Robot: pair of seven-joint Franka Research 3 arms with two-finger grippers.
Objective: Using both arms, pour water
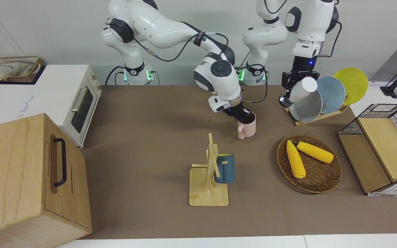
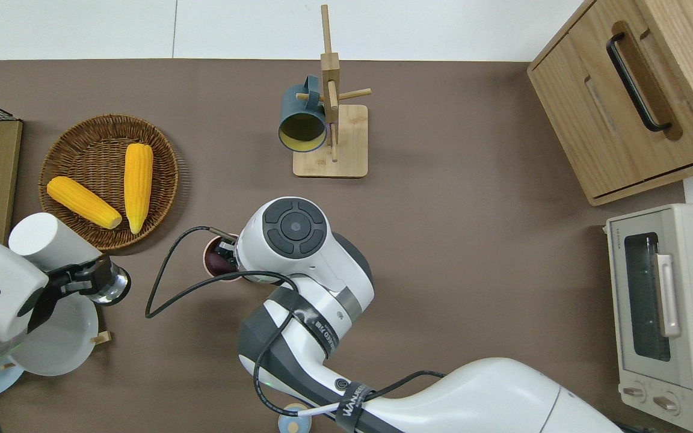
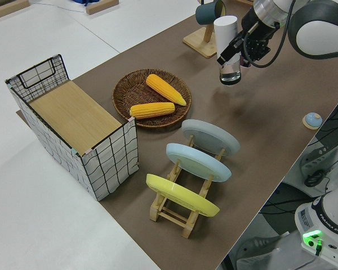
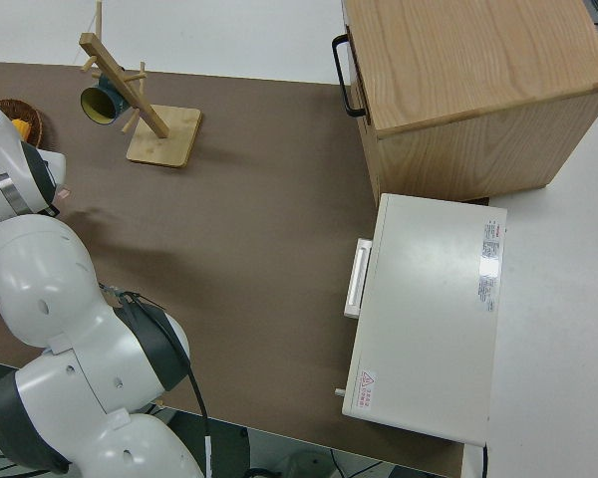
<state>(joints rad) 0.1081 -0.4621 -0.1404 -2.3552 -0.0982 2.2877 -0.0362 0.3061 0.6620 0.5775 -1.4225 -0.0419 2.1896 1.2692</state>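
Across the table, the front view shows the right gripper [image 1: 245, 116] reaching into the top of a pink mug [image 1: 247, 126] held just above the brown table [image 1: 150, 137]; its fingers sit at the mug's rim, seemingly closed on the wall, though the mug hides the tips. The left gripper [image 1: 289, 90] holds a tilted white bottle [image 1: 302, 89] with a clear glass base, partly covering the plate rack [image 1: 319, 115]. From overhead, the right arm's wrist covers nearly all of the mug, leaving only a sliver of rim [image 2: 209, 260], and the left gripper [image 2: 85, 278] is clamped around the bottle [image 2: 52, 240], which hangs over the table between the basket [image 2: 109, 180] of corn and a plate. The left side view shows the bottle [image 3: 226, 39] most clearly, its glass base lowest, while the pink mug is hidden by the gripper. The right side view shows only the right arm's links, with the mug stand [image 4: 149, 119] farther away and the gripper mostly hidden behind the arm.
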